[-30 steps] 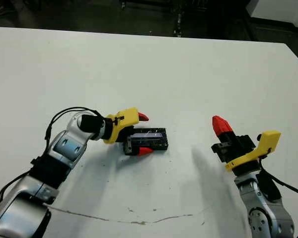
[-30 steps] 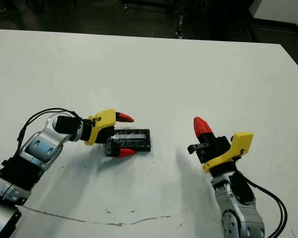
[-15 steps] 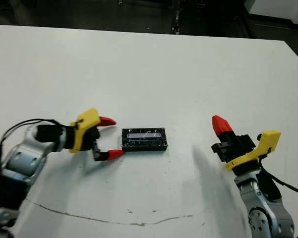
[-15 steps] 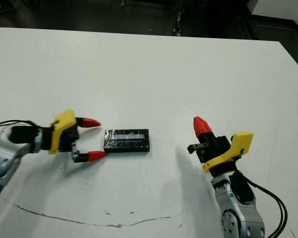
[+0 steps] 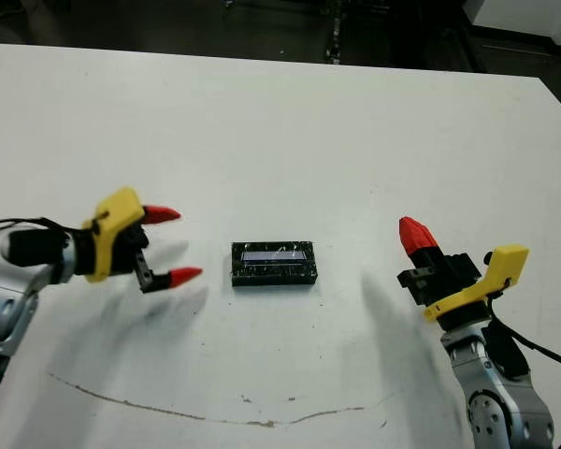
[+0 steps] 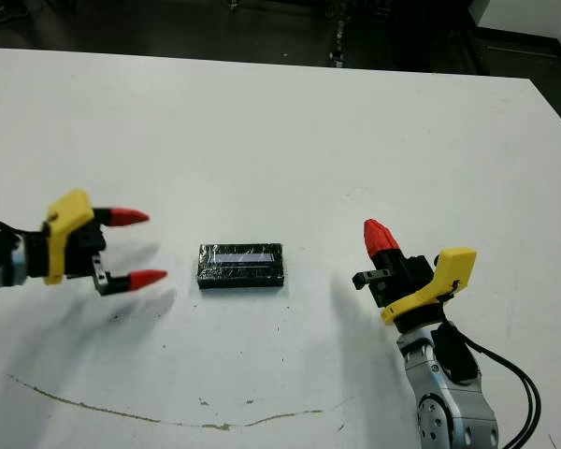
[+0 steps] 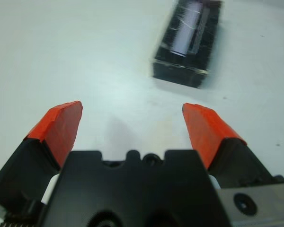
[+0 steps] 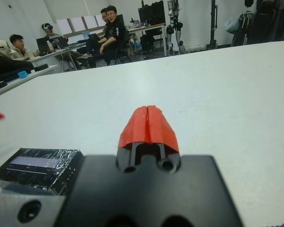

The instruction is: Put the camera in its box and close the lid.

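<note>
the lid (image 5: 273,264) sits on the box in the middle of the white worktop (image 5: 290,140), covering it. the left end effector (image 5: 166,245) hovers to its left, fingers spread and empty, clear of it. the right end effector (image 5: 417,237) waits well right, fingers pressed together on nothing.

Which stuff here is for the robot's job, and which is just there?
For the job:
- lid, sitting on the box
- left gripper, open beside it
- right gripper, shut

Just there:
- table
- people far behind it
</note>
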